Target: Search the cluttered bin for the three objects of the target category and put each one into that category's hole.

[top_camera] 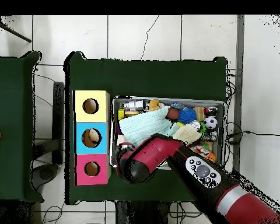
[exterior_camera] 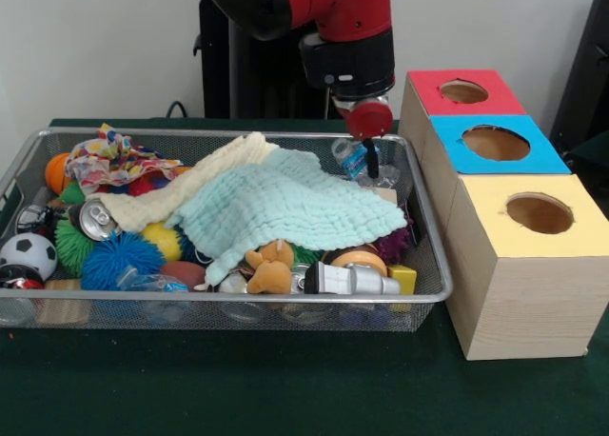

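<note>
Fingers of the gripper (exterior_camera: 371, 158) hang as a thin dark tip below a round red disc on the black wrist; cannot tell whether they are spread or closed. In the front view the tip sits over the far right corner of the silver wire-mesh bin (exterior_camera: 430, 286), just beside a clear plastic water bottle (exterior_camera: 351, 157) lying against the far wall. Left of and nearer than the tip, a pale mint-green textured cloth (exterior_camera: 285, 206) covers the middle of the bin, with a cream knitted cloth (exterior_camera: 200, 190) under its left edge. Along the near wall: a tan plush toy (exterior_camera: 269, 267), a silver and black flashlight (exterior_camera: 352, 279), a small yellow block (exterior_camera: 403, 278). At left lie a silver drink can (exterior_camera: 95, 219), a blue spiky rubber ball (exterior_camera: 119, 258), a black and white mini soccer ball (exterior_camera: 29, 253), and a multicoloured patterned fabric (exterior_camera: 109, 160). Right of the bin, on the dark green worktop (exterior_camera: 285, 388), stand three wooden boxes, each with a round hole: red-topped box (exterior_camera: 461, 93) farthest, blue-topped box (exterior_camera: 492, 143) in the middle, yellow-topped box (exterior_camera: 533, 217) nearest. In the overhead view the red and black arm (top_camera: 183, 163) covers one end of the bin.
</note>
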You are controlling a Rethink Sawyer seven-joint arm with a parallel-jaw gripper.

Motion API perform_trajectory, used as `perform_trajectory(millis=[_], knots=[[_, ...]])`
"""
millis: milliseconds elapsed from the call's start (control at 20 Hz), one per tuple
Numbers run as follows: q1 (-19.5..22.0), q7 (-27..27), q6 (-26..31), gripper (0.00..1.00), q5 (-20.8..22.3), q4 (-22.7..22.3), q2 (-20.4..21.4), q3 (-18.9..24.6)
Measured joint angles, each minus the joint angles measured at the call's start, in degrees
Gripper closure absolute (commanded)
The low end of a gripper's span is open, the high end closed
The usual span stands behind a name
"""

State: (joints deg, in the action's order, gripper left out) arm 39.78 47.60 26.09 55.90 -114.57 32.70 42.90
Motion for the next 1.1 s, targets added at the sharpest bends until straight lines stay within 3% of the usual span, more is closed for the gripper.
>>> perform_trajectory(millis=[700, 1100], knots=[[0.17, 0.0, 0.01, 1.0, -8.72, -2.03, 9.74, 0.69], [-3.38, 0.01, 0.01, 1.0, -16.16, -4.94, 16.01, 0.65]])
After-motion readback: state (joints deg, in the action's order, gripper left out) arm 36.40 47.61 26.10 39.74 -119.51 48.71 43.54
